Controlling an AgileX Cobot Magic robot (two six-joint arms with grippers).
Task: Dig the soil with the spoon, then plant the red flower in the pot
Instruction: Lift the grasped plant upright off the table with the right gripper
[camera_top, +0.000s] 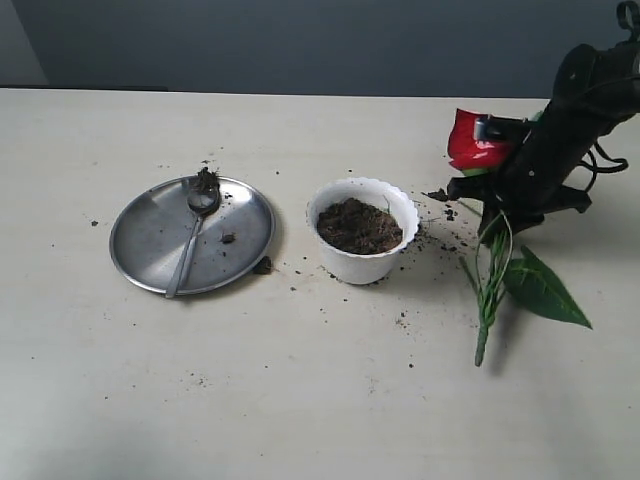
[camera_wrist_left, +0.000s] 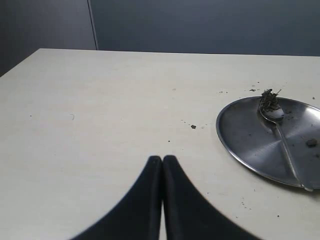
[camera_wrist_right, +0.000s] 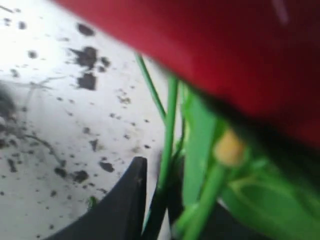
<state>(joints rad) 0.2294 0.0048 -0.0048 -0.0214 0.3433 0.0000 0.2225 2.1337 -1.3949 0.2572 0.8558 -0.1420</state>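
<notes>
The white pot (camera_top: 360, 266) stands mid-table, filled with dark soil (camera_top: 360, 225). To its left the spoon (camera_top: 188, 250) lies on a round steel plate (camera_top: 145, 240), a clump of soil in its bowl. At the right my right gripper (camera_top: 492, 212) is shut on the green stems of the red flower (camera_top: 474, 140); the stems and a leaf (camera_top: 545, 287) hang down to the table. In the right wrist view the stems (camera_wrist_right: 167, 125) run between the jaws of that gripper (camera_wrist_right: 160, 175), under the red bloom (camera_wrist_right: 225, 45). My left gripper (camera_wrist_left: 162, 159) is shut and empty, held well above the table, away from the spoon (camera_wrist_left: 281, 135).
Loose soil crumbs (camera_top: 440, 205) are scattered around the pot and between pot and plate. The plate's rim (camera_wrist_left: 235, 155) lies well away from my left gripper. The table's far edge meets a dark wall.
</notes>
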